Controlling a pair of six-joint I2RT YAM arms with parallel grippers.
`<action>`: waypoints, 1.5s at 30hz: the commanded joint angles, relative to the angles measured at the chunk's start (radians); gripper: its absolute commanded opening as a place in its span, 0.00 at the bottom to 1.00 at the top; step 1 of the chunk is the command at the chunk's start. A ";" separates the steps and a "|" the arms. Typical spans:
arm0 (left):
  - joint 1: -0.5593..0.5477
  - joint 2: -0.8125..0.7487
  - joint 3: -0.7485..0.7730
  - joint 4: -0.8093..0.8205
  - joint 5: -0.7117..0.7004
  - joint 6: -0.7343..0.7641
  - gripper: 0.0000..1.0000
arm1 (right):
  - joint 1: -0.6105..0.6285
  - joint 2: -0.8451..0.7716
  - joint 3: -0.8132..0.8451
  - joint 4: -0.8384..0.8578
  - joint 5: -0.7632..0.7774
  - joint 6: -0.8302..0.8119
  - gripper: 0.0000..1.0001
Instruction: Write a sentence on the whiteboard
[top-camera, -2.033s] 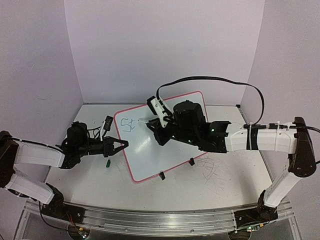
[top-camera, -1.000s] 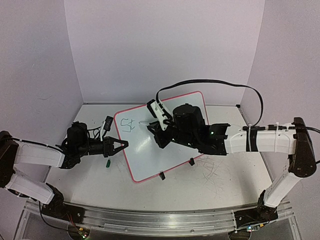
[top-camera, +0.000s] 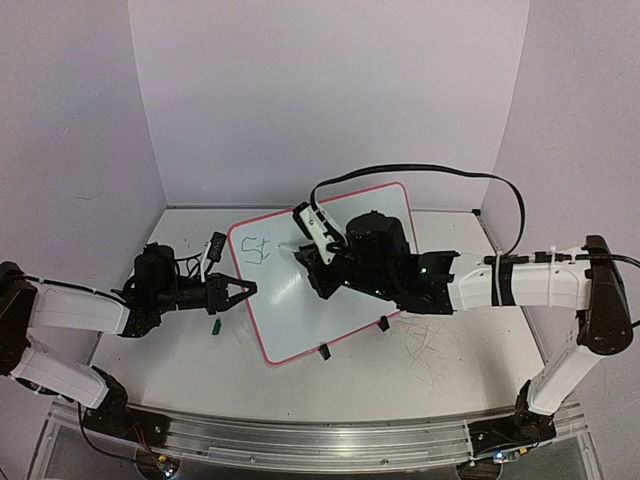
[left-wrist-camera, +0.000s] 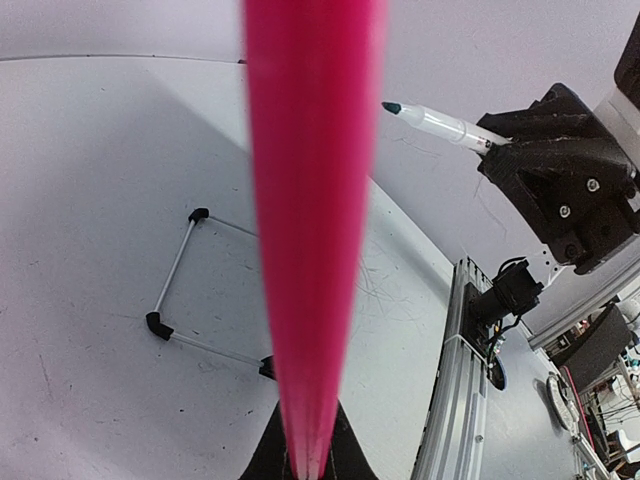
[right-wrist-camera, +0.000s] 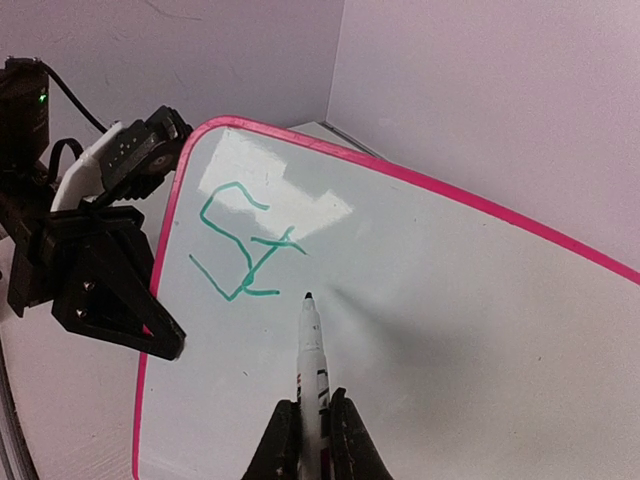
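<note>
The whiteboard (top-camera: 300, 300), glossy white with a pink rim, stands tilted on the table; it also shows in the right wrist view (right-wrist-camera: 450, 300). Its rim (left-wrist-camera: 310, 200) fills the left wrist view edge-on. Green writing reading "St" (top-camera: 256, 249) sits near its upper left corner, also in the right wrist view (right-wrist-camera: 243, 250). My left gripper (top-camera: 240, 291) is shut on the board's left rim. My right gripper (top-camera: 318, 262) is shut on a white marker (right-wrist-camera: 312, 360), whose dark tip hovers just right of the "t"; the marker also shows in the left wrist view (left-wrist-camera: 440, 124).
A green marker cap (top-camera: 214, 326) lies on the table left of the board. Two black clip feet (top-camera: 323, 351) stand at the board's near edge. Old scribbles (top-camera: 425, 345) mark the table at right. Walls close the back and sides.
My right gripper with the marker has shifted slightly down and left over the board. The left arm and the board have not moved. The writing looks the same.
</note>
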 joint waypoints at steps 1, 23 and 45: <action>-0.001 -0.012 0.046 0.007 -0.019 0.060 0.00 | 0.005 -0.003 0.031 0.034 0.015 -0.027 0.00; -0.001 -0.011 0.041 0.007 -0.019 0.065 0.00 | -0.008 0.081 0.129 0.016 0.040 -0.023 0.00; -0.001 -0.016 0.037 0.005 -0.023 0.069 0.00 | -0.011 0.087 0.119 -0.014 0.097 0.004 0.00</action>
